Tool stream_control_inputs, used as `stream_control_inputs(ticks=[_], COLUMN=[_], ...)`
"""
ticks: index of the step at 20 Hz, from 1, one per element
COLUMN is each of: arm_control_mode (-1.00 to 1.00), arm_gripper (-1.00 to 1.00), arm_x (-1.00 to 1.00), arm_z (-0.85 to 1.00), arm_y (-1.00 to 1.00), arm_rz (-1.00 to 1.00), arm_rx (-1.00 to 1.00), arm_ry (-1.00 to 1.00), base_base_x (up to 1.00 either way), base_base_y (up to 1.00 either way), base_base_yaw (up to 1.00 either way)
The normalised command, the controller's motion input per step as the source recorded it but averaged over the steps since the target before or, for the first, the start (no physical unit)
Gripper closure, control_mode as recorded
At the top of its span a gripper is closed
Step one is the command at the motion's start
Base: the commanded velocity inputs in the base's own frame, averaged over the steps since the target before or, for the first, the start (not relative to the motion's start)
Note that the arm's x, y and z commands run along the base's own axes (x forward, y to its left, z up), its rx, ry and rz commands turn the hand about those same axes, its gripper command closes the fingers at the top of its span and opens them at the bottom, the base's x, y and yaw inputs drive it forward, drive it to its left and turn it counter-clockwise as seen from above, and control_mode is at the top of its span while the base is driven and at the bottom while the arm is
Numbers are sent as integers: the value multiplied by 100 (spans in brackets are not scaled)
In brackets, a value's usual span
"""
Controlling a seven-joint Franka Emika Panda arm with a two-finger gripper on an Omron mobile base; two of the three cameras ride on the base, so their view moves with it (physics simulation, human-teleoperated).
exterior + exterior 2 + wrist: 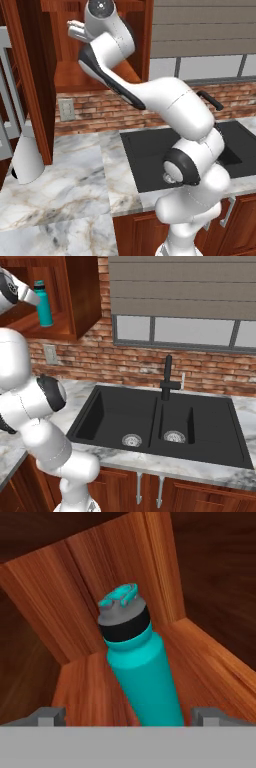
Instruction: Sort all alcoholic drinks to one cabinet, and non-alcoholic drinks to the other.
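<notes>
Right base view shows the teal bottle (44, 304) upright in the narrower cabinet (80, 301); hand view shows spread fingers (50, 716) flanking it, seemingly without contact.

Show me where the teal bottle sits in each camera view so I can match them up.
Left base view: I can't pick it out; the arm covers the cabinet opening.
Right base view: teal bottle stands upright at upper left, in the wooden cabinet.
Hand view: centre, leaning in frame, between the open finger tips.
Shared landmark: the cabinet's reddish-brown wood.
</notes>
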Motion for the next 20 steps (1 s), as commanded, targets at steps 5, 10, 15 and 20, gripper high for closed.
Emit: stream_control_inputs(ticks=[5, 10, 15, 20], arm_control_mode=[-100, -100, -100, -100], arm_gripper=[-100, -100, -100, -100], arm_x=[-100, -100, -100, -99], arm_z=[-12, -25, -31, -43], arm_y=[-3, -24, -54, -77], arm_rz=[4, 6, 9, 18], arm_rx=[1, 0, 0, 0], arm_ry=[0, 0, 0, 4], base_base_x=[0, 0, 0, 0], base_base_y=[0, 0, 0, 0], base_base_yaw=[0, 0, 0, 0])
